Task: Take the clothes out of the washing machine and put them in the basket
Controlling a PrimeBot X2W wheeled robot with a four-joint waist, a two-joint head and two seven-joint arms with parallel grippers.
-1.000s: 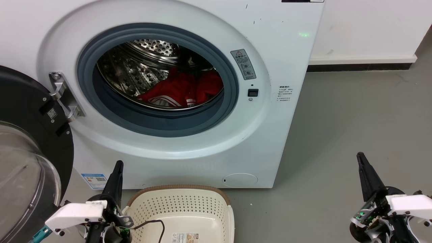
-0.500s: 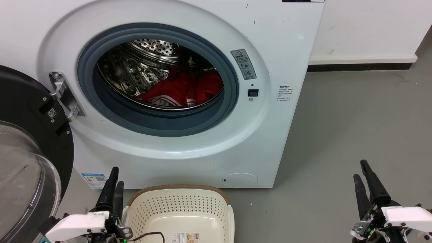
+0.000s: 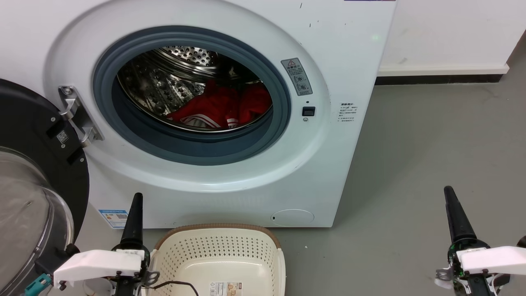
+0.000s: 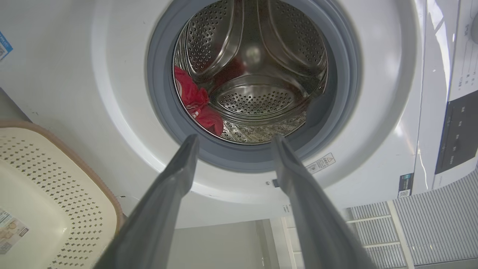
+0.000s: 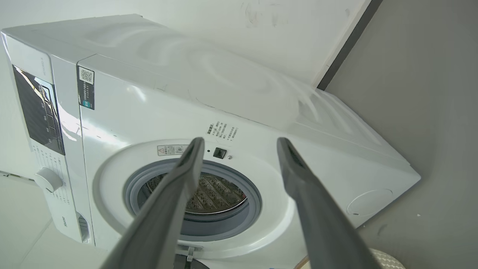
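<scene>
Door swung wide open off the hinge at the left side of the washing machine, black frame and glass bulge just beside the left gripper. Basket on the floor close against the machine's foot, below the porthole, with a thin black cable looped over its near left part. Clothes low in the machine's drum, heaped toward the right of the opening, white-striped trim facing out. Grey porthole rim open to the front. Wide stretch of grey floor to the machine's right, running back to the dark skirting.

Left gripper low before the machine's lower left corner, between door and basket, pointing up at the front panel. Right gripper well off the machine's right side, over the floor, also pointing up. Left fingers spread apart, gripping nothing. Right fingers spread the same, gripping nothing.
</scene>
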